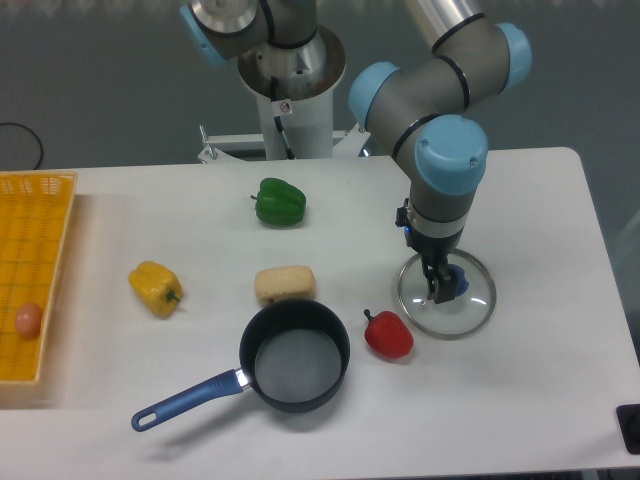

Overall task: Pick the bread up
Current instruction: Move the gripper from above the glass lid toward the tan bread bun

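Observation:
The bread (285, 284) is a pale tan oblong roll lying on the white table, just above the rim of the dark pot. My gripper (438, 288) points straight down at the right of the table, far to the right of the bread. It hangs over a round glass lid (422, 305), with its fingertips overlapping the lid's blue knob (457, 283) in the picture. From this side I cannot tell whether the fingers are open or shut, or whether they are touching the knob.
A dark pot with a blue handle (294, 357) sits in front of the bread. A red pepper (388, 334) lies between pot and lid. A yellow pepper (156, 288) is to the left and a green pepper (279, 203) behind. A yellow basket (40, 230) holding an egg (28, 319) is at the left edge.

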Robot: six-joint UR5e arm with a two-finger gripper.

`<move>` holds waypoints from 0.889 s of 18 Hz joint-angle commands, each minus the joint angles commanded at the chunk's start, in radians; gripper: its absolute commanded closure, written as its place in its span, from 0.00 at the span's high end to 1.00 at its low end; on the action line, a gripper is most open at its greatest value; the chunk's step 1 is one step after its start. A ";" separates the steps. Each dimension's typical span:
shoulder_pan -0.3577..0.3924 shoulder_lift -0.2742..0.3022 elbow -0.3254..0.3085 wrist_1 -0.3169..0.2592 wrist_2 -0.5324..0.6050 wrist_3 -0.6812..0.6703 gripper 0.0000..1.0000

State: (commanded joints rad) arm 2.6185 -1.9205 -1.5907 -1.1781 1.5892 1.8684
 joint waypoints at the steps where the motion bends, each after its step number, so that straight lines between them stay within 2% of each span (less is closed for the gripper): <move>1: -0.002 0.000 -0.002 0.000 0.000 -0.002 1.00; 5: -0.003 0.003 -0.026 0.005 -0.012 -0.038 1.00; 10: -0.023 0.023 -0.074 0.020 -0.014 -0.271 1.00; 16: -0.060 0.057 -0.150 0.028 0.000 -0.314 1.00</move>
State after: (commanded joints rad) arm 2.5588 -1.8638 -1.7409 -1.1505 1.5892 1.5541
